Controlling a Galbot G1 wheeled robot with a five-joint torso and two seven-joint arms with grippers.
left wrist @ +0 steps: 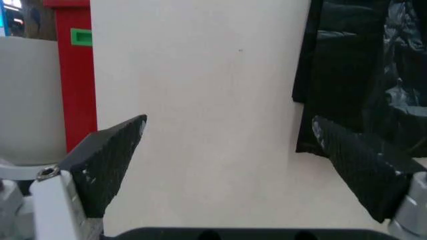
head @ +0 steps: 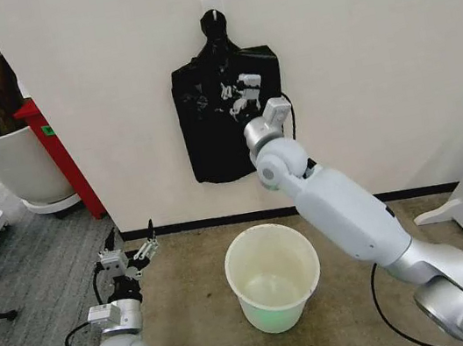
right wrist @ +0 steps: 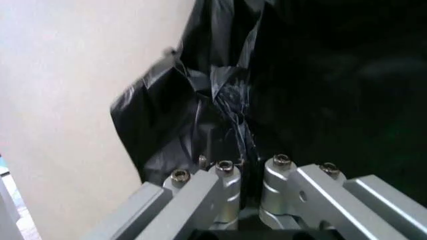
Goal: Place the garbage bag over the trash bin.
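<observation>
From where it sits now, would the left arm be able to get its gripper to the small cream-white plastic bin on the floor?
Probably yes. The left gripper stands open and holds nothing, raised in the air to the left of the cream-white plastic bin, with bare carpet between them. The right gripper is up at the black bags on the wall, out of the way.

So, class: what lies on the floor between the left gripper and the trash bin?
Bare carpet, in the head view, between the open left gripper and the trash bin.
</observation>
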